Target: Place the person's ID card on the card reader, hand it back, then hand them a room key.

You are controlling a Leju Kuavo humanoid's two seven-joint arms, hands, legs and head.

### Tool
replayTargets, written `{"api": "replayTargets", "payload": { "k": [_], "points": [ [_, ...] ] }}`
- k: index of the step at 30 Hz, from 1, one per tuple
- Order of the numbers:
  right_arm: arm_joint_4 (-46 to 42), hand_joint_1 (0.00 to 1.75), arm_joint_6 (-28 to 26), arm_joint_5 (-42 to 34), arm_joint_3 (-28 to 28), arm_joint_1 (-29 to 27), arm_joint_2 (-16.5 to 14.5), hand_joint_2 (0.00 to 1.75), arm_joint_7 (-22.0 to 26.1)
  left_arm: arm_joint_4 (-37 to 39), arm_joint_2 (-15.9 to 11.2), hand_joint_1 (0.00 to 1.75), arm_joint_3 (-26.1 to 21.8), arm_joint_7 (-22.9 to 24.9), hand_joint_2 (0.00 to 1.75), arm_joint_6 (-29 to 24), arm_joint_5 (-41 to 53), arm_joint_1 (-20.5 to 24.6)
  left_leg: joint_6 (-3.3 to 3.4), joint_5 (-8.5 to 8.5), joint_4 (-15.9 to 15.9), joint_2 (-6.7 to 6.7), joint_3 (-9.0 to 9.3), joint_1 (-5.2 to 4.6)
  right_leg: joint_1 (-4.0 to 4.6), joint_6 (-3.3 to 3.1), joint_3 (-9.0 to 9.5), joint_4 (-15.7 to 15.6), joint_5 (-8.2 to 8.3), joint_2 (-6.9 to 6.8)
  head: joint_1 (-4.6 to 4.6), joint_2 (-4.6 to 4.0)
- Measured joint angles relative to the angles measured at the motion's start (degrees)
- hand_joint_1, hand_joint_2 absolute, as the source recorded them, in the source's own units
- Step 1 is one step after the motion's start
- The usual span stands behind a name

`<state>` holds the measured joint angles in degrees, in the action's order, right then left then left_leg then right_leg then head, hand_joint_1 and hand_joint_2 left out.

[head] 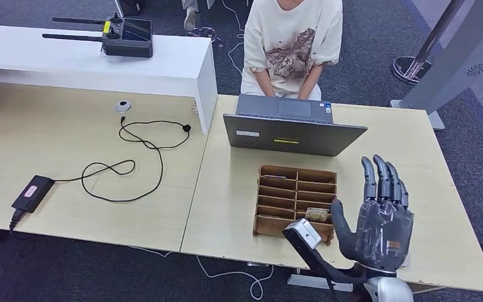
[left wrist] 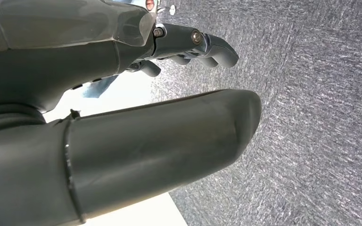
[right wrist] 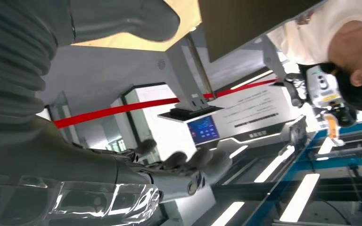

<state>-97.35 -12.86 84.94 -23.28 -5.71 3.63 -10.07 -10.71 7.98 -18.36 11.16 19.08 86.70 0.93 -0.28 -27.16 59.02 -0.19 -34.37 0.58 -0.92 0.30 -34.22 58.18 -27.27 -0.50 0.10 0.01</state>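
Two pale wood desks stand edge to edge as one surface [head: 88, 189] on dark grey carpet [head: 377, 38], with a white counter [head: 163, 69] behind the left one. A person [head: 292, 44] in a cream printed shirt sits at the far side behind an open grey laptop [head: 292, 135]; its stickers are too small to read. Near the front edge is a wooden slotted tray [head: 289, 189], with one card [head: 316, 214] lying in a near slot. The right hand [head: 380, 217] is raised just right of the tray, fingers straight and apart, holding nothing. The left hand [left wrist: 188, 44] hangs over carpet, fingers loosely bent, holding nothing. A black adapter [head: 33, 193] and its looped cable [head: 126, 167] lie on the left desk. A black antenna device [head: 126, 38] sits on the counter.
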Motion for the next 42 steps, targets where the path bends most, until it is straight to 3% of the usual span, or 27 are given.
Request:
{"api": "replayTargets", "payload": {
  "k": [4,10,16,18,22,25,28,32,42],
  "points": [
    [1.4,1.34,0.4,-0.4,-1.2,2.1,-0.1,1.75,0.5,0.0,0.0,0.00,0.0,0.0,0.00,0.1,0.0,0.0,0.00,0.00,0.0,0.00,0.00,0.00,0.00,0.00,0.00,0.0,0.00,-0.01,0.01,-0.01],
    [3.4,1.51,0.7,-1.1,-2.4,4.4,-0.5,1.75,1.3,0.0,0.0,0.00,0.0,-0.3,0.00,0.5,0.1,0.0,-0.02,0.01,0.0,0.00,0.00,0.00,0.00,0.00,0.00,0.0,0.01,0.00,0.01,0.00],
    [6.1,1.29,0.8,-1.5,-3.7,5.9,-1.5,1.75,1.8,0.0,-0.1,0.00,0.0,-0.5,0.00,0.7,0.1,0.0,-0.03,0.02,0.0,-0.01,0.00,0.00,0.01,0.00,0.00,0.0,0.00,0.00,0.00,0.00],
    [6.7,1.30,0.8,-1.5,-3.9,6.0,-1.7,1.75,1.9,0.0,-0.2,0.00,0.0,-0.5,0.00,0.7,0.1,0.0,-0.03,0.02,0.0,-0.01,0.00,0.00,0.01,0.00,0.00,0.0,0.00,0.00,0.01,0.00],
    [7.8,0.96,0.8,-1.5,-4.1,6.3,-2.2,1.75,1.9,0.0,-0.3,0.00,0.0,-0.5,0.00,0.7,0.1,0.0,-0.03,0.02,0.0,0.00,0.00,0.00,0.00,0.00,0.00,0.0,0.00,0.00,0.01,0.00],
    [9.0,0.85,1.1,-1.5,-4.1,6.9,-2.8,1.75,1.9,0.0,-0.3,0.00,0.0,-0.4,0.00,0.7,0.1,0.1,-0.03,0.02,0.0,0.00,0.01,0.00,0.00,0.00,0.00,0.0,0.01,0.00,0.01,-0.01],
    [10.3,0.86,1.5,-1.5,-4.1,7.5,-3.3,1.75,1.9,0.0,-0.3,0.00,0.0,-0.4,0.00,0.8,0.1,0.0,-0.03,0.03,0.0,0.00,0.00,0.00,0.01,0.00,0.00,0.0,0.01,0.00,0.01,0.00],
    [11.9,0.76,1.9,-1.6,-4.1,8.3,-3.9,1.75,1.9,0.0,-0.3,0.00,0.0,-0.4,0.00,0.9,0.1,0.1,-0.04,0.02,0.0,0.00,0.01,0.00,0.01,0.00,0.00,0.0,0.01,0.00,0.01,0.01],
    [15.3,0.84,2.6,-1.9,-4.3,9.9,-5.0,1.75,2.1,0.0,-0.3,0.00,0.0,-0.1,0.00,1.2,0.1,0.1,-0.04,0.02,0.0,0.00,0.00,0.00,0.01,0.00,0.00,0.0,0.00,0.00,0.01,0.00]
  ]
}}
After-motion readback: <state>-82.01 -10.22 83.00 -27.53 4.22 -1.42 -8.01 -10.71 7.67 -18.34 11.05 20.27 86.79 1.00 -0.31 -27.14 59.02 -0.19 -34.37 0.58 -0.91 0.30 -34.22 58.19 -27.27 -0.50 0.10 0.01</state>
